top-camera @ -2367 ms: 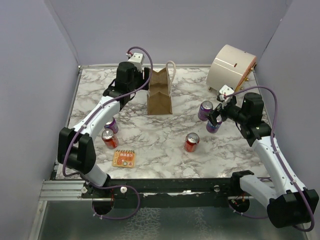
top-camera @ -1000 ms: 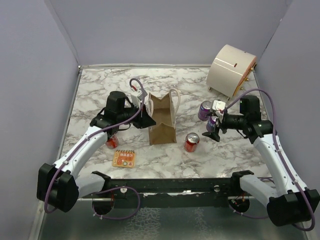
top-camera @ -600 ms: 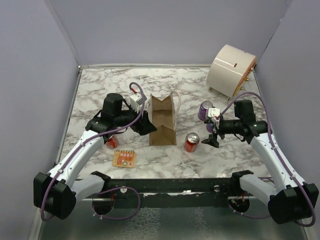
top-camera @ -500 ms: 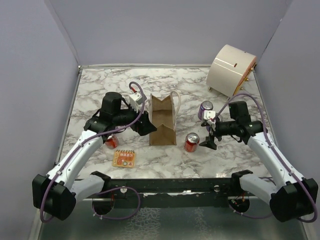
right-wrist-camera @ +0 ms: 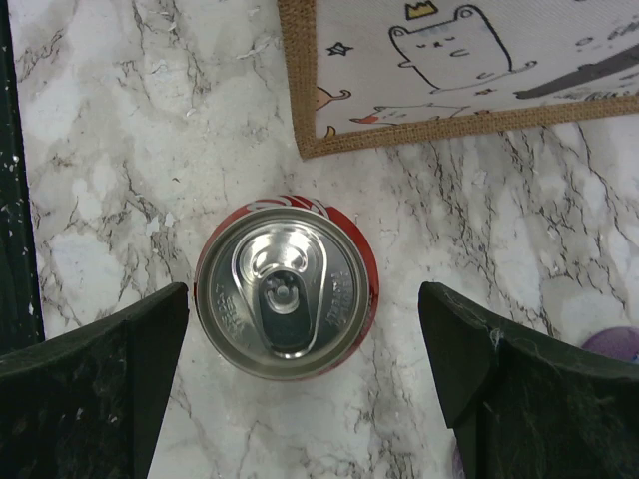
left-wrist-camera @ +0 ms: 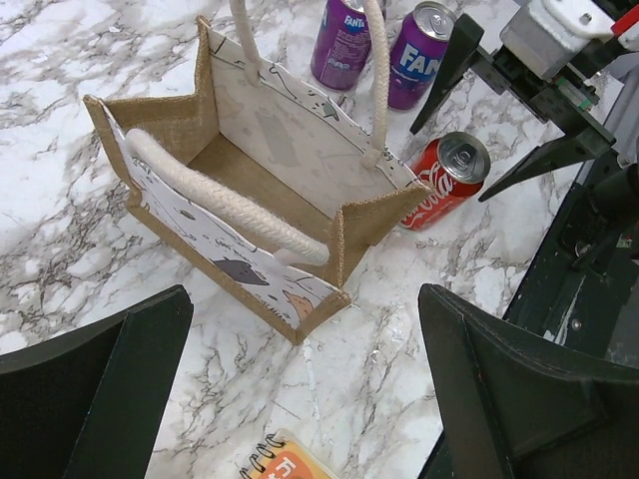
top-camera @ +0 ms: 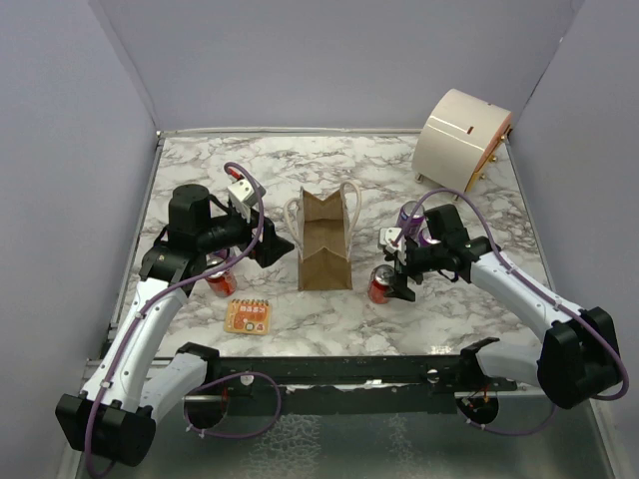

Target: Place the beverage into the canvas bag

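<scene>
The tan canvas bag (top-camera: pixel 321 242) stands upright and open in the middle of the table, its cream handles splayed; it looks empty in the left wrist view (left-wrist-camera: pixel 250 185). A red cola can (top-camera: pixel 380 285) stands just right of it. My right gripper (top-camera: pixel 392 278) is open and hangs over this can, which sits between the jaws in the right wrist view (right-wrist-camera: pixel 287 291), untouched. The bag's printed side (right-wrist-camera: pixel 469 70) is just beyond. My left gripper (top-camera: pixel 273 249) is open and empty, a little left of the bag.
Two purple cans (top-camera: pixel 410 217) stand behind the right gripper, also seen in the left wrist view (left-wrist-camera: pixel 344 40). A red can (top-camera: pixel 222 280) and an orange notebook (top-camera: pixel 248 315) lie front left. A cream drum-shaped container (top-camera: pixel 461 140) is at the back right.
The left gripper pulled the bag nearer, let go of it and drew back to the left. The right gripper moved left from the purple cans to over the red can.
</scene>
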